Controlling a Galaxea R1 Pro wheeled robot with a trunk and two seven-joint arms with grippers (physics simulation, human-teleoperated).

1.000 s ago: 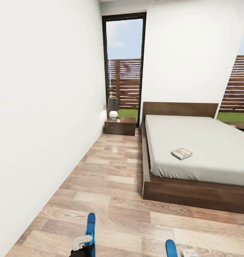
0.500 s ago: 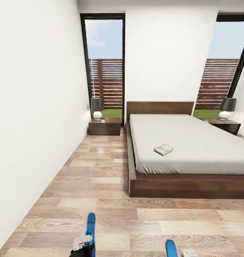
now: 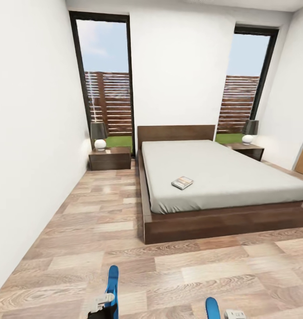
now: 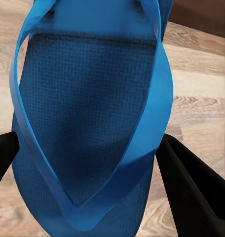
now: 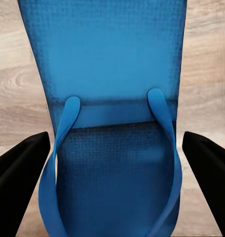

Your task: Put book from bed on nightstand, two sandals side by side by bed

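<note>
Looking into the bedroom from the foot of the bed (image 3: 231, 175), which fills the middle and right of the head view. Lying flat on the pale mattress, left of its centre and nearer the foot than the headboard: the book (image 3: 182, 182), slightly skewed, well apart from everything else.

Standing against the far wall, just left of the headboard: a dark nightstand (image 3: 110, 158) with a lamp (image 3: 99, 135) on top. At the far right of the headboard, a second nightstand (image 3: 245, 150), also carrying a lamp (image 3: 249, 131). Behind each, a tall dark-framed window (image 3: 108, 88) showing fence and grass.

At the bottom edge of the head view, held above the wood-plank floor (image 3: 98, 212): left sandal (image 3: 112, 283) standing upright, and to its right, well apart, the tip of right sandal (image 3: 212, 308).

In the left wrist view, left gripper (image 4: 87, 148) clamped on left sandal, black fingers (image 4: 191, 192) pressed against both of its edges, blue strap facing the camera. In the right wrist view, right gripper (image 5: 116, 143) likewise closed around right sandal, a dark finger at each side of the sole.
</note>
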